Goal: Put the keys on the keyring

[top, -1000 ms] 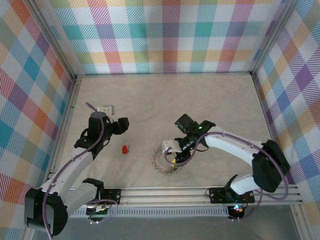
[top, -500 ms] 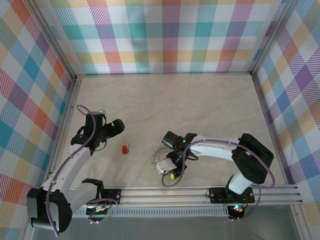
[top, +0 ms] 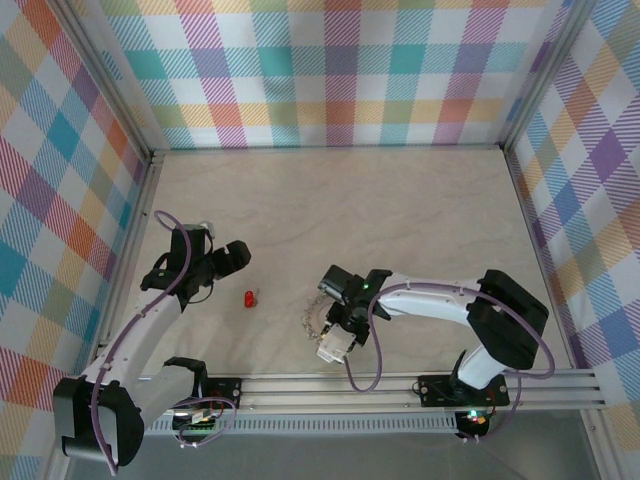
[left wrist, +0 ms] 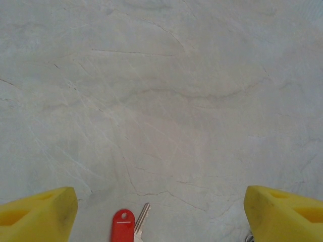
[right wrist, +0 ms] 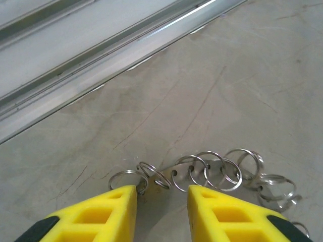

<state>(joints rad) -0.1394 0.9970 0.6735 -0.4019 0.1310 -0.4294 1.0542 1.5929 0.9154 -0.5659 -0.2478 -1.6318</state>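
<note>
nearest the rail (right wrist: 101, 65), the right gripper (right wrist: 161, 199) hangs low over the keyring (right wrist: 212, 171). its yellow tips are drawn close with a narrow gap between them. the small loops of the ring's fringe lie right at the tips, and i cannot tell whether a loop is pinched or only touched. the keyring lies flat on the table (top: 400, 220).

a little farther out and to the left, apart from the ring, the key (left wrist: 123, 228) lies alone on the bare top. farther still is the left gripper (left wrist: 160, 201), fingers spread wide and empty.

the coming move, i judge, turns on how the key lies to this hand. it sits between the spread fingers, closer to the one at the left of the wrist view, with its red head toward the wrist and its blade pointing away, slightly rightward. its long axis runs roughly along the reach, so closing jaws would meet its flanks. the left arm is plainly the nearer one for the key.
</note>
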